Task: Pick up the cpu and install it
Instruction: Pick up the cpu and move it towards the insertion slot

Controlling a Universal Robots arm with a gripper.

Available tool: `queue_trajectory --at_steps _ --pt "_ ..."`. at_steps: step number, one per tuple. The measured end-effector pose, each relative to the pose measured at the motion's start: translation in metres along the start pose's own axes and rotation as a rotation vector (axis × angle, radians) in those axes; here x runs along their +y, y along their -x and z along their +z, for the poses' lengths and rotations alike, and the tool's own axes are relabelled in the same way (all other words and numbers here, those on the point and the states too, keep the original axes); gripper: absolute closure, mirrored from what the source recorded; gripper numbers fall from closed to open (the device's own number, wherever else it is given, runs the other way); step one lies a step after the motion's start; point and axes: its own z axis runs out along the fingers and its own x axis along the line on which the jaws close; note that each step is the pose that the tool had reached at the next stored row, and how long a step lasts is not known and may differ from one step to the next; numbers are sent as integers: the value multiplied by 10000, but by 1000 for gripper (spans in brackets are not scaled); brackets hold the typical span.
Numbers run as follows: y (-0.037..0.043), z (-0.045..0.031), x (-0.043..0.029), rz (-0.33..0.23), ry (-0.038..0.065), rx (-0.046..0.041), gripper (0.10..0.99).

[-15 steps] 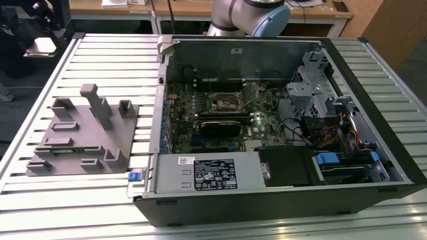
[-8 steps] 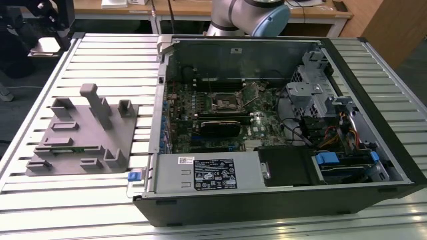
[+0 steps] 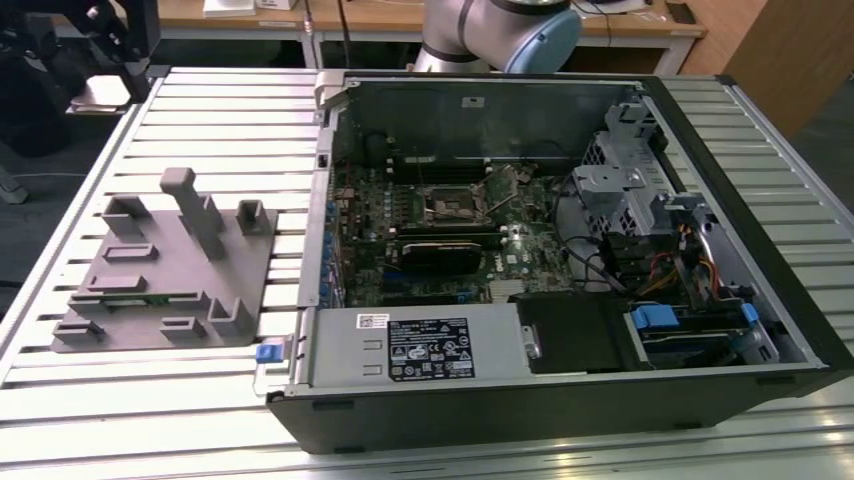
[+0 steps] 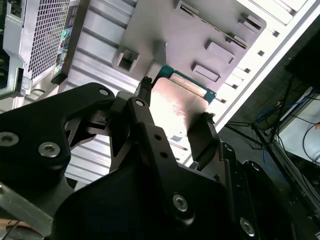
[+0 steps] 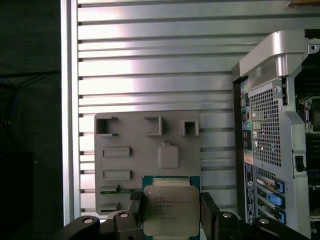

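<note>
surface: slatted metal table [image 3: 200, 110]; on it an open computer case [image 3: 787, 330], and a grey tray [image 5: 125, 135] of blocks beside the case, on the exterior view's left.
cpu: cpu [image 5: 167, 210] is in my grasp, silver lid facing the first wrist view's camera and the green rim showing along one edge. It is clear of the tray, which lies behind it in both wrist views.
gripper: my gripper [image 4: 176, 104] is pinching the cpu by two opposite edges, with the black fingers [image 4: 202, 135] bearing on its sides, not on the lid.
socket: black frame [image 3: 451, 202] on the motherboard inside the case, well apart from the tray. I cannot tell if its latch is up.
step: carry. The pick looks done, the install is not yet done.
do it well: I'd say firm but light squeeze on the edges only, chip flat and square to the fingers, no twist.
risk: a tilt or a slip in the pinch would probably leave it skewed for seating.
</note>
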Motion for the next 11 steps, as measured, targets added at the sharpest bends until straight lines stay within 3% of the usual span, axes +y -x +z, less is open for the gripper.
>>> queue_trajectory --at_steps 11 --pt "100 0 5 0 -1 0 545"
